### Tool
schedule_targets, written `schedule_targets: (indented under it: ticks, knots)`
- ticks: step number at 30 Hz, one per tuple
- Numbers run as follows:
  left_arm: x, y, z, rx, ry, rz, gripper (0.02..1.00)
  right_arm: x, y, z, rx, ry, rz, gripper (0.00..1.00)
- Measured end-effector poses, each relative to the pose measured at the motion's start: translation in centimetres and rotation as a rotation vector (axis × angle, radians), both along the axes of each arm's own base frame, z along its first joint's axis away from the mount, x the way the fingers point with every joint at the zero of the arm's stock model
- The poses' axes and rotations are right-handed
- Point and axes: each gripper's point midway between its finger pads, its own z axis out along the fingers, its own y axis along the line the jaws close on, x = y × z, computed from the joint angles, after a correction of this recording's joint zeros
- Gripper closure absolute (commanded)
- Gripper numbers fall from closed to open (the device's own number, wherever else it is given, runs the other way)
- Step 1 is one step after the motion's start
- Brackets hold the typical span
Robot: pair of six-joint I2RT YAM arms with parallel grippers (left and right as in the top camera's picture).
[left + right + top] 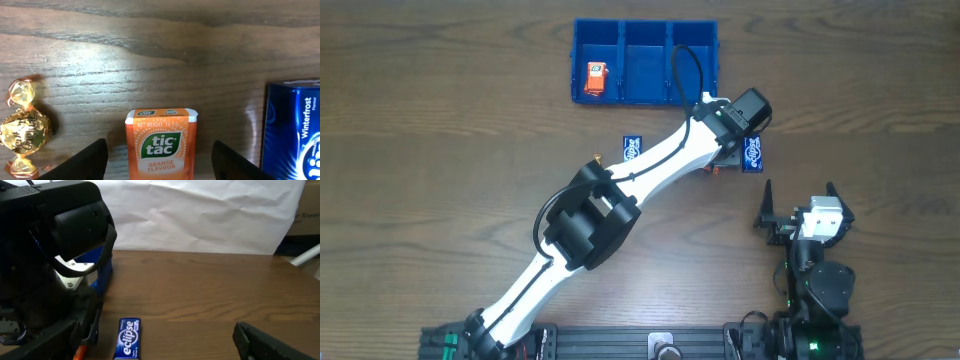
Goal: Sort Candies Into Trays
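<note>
- Left claw (159, 146): fingers spread, one on each side of the orange mint box (161, 145). A gap shows on both sides, so nothing is pinched yet.
- Orange mint box: lies flat on the table (165, 50), label up and lid end away from the wrist. It is probably a small, stiff plastic case, light and unlikely to crush. Its smooth walls may slip under a weak squeeze.
- Suggested hold: across the two long narrow sides, near mid-length, so the box hangs level and does not pivot. The claw already straddles that axis.
- Gold-wrapped candy (22, 131): on the table near the box, to one side, outside the claw. Its foil looks crinkly and the body round, so it would likely roll if nudged. It is best taken by the body rather than the twisted ends.
- Blue mint pack (292, 132): on the table on the opposite side of the box, apart from it. It is flat, rigid and light by its look, and shows in the top view (752, 153) just beside the left wrist.
- Second blue pack (633, 150): on the table below the tray, beside the left forearm.
- Blue tray (645, 65): three compartments at the far edge of the table. The left one holds another orange box (596, 80), which is the likely home for the box now straddled.
- Right claw (800, 192): fingers spread, holding nothing, near its own base and well apart from the tray.
</note>
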Motion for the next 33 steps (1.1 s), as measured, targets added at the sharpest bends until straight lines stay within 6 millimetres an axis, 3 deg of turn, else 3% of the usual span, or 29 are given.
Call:
schedule_targets:
  ticks: [13, 18, 22, 25, 27, 30, 33]
  knots:
    - [0.4, -0.3, -0.4, -0.019, -0.002, 0.014, 0.691, 0.0, 0.0, 0.0, 0.000, 0.000, 0.000, 0.003]
    - [0.5, -0.5, -0.1, -0.028, -0.002, 0.010, 0.728, 0.0, 0.0, 0.0, 0.000, 0.000, 0.000, 0.001]
    - [1.0, 0.2, 1.6, -0.003, -0.012, 0.019, 0.750, 0.0, 0.0, 0.0, 0.000, 0.000, 0.000, 0.001]
    - [3.6, 1.9, 5.6, -0.003, -0.094, 0.040, 0.761, 0.0, 0.0, 0.0, 0.000, 0.000, 0.000, 0.003]
    - [5.8, 3.9, 9.3, -0.022, -0.165, 0.067, 0.768, 0.0, 0.0, 0.0, 0.000, 0.000, 0.000, 0.003]
    - [10.2, 9.3, 17.4, -0.082, -0.304, 0.150, 0.770, 0.0, 0.0, 0.0, 0.000, 0.000, 0.000, 0.003]
    - [13.3, 15.6, 22.5, -0.100, -0.395, 0.234, 0.776, 0.0, 0.0, 0.0, 0.000, 0.000, 0.000, 0.001]
